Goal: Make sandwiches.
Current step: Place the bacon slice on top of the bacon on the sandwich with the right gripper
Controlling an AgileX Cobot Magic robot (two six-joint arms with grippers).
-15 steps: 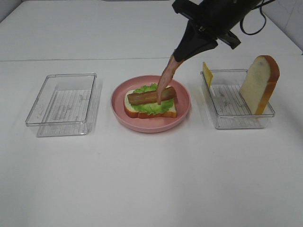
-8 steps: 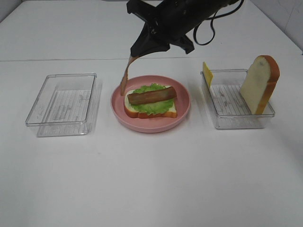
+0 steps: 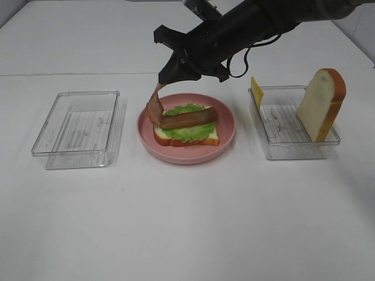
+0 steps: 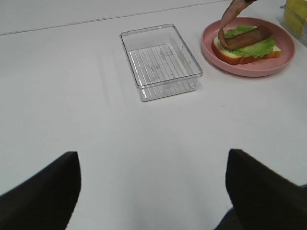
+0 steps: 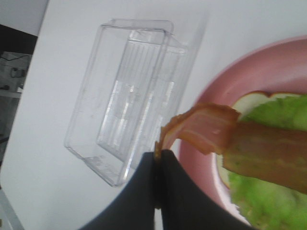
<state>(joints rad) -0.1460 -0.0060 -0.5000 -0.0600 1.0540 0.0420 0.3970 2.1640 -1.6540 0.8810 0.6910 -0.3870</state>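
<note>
A pink plate (image 3: 225, 136) holds a half-built sandwich (image 3: 186, 130): a white bread slice, green lettuce and one brown bacon strip (image 3: 190, 119) lying across it. My right gripper (image 3: 166, 77) reaches over from the right and hangs above the plate's left edge. It is shut on the top end of a second bacon strip (image 3: 154, 106), whose lower end touches the sandwich's left end. The right wrist view shows the fingertips (image 5: 144, 191) pinching that strip (image 5: 206, 127) over the plate (image 5: 249, 72). My left gripper (image 4: 152, 158) is open and empty, far from the plate (image 4: 249, 69).
An empty clear tray (image 3: 78, 129) stands left of the plate, also in the left wrist view (image 4: 160, 60). A second clear tray (image 3: 287, 143) at the right holds an upright bread slice (image 3: 321, 104) and a yellow cheese square (image 3: 256, 91).
My right gripper has carried the hanging bacon strip from over the sandwich's middle to the plate's left side and lowered it. The strip's end now rests against the sandwich.
</note>
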